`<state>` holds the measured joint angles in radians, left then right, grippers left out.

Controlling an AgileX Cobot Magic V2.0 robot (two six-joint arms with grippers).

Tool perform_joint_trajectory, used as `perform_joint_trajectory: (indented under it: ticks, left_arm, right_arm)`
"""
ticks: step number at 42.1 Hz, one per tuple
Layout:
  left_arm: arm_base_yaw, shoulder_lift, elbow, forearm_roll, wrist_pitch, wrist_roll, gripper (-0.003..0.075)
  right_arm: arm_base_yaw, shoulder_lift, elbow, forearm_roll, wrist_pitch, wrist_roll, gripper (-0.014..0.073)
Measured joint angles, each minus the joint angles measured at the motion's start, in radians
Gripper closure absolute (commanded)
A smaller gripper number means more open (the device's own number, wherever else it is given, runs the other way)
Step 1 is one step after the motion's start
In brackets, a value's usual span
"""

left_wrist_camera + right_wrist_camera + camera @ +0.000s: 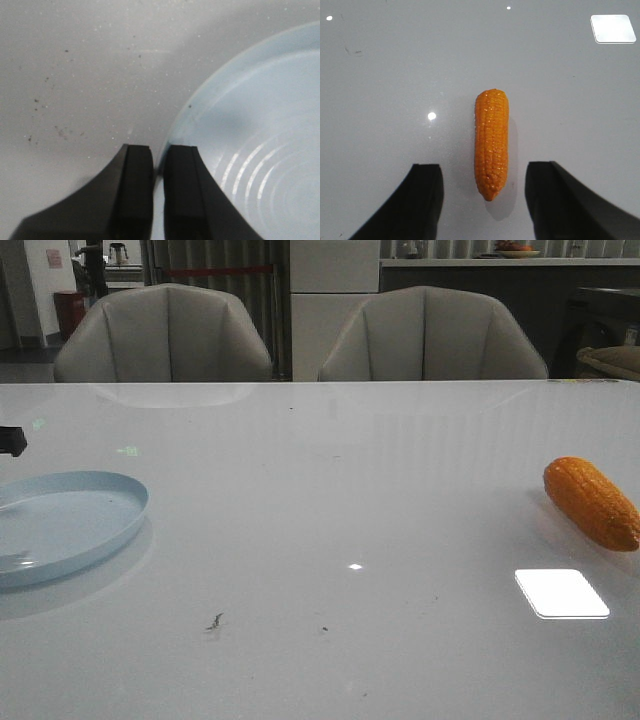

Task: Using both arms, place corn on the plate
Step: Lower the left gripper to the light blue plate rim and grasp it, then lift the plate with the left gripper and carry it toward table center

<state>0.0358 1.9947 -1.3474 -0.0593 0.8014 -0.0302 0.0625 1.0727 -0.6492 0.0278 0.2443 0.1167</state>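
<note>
Corn [591, 502]: orange cob lying flat on white table [330, 540], right edge of front frame, long axis diagonal, beyond the spread right gripper [484, 200] fingers, untouched. Plate [60, 525]: pale blue, lower left, nothing inside; left gripper [158, 195] is closing on its rim.

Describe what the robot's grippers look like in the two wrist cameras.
Both are plain matte black with no markings or visible cables. The left gripper has two thick, flat-faced rectangular fingers that curve outward toward their bases. The right gripper shows two broad fingers with squared tips and sloping outer edges.
</note>
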Motion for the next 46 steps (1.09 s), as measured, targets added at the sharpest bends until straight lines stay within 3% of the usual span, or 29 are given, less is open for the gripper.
perform_joint_trajectory:
  ticks: [11,20,35,46]
  left_arm:
    - [0.0,0.009,-0.181,0.0,0.19,0.0,0.0623]
    - [0.0,0.009,-0.401,-0.12,0.318,0.0,0.0623]
    - [-0.096,0.016,-0.525,-0.413,0.323,0.0,0.0623]
    - [-0.247,0.044,-0.525,-0.435,0.279,0.0,0.0623]
  right_arm:
    - [0.0,0.0,0.0,0.0,0.0,0.0,0.0115]
    - [0.0,0.0,0.0,0.0,0.0,0.0,0.0115]
    - [0.0,0.0,0.0,0.0,0.0,0.0,0.0115]
    - [0.0,0.0,0.0,0.0,0.0,0.0,0.0115]
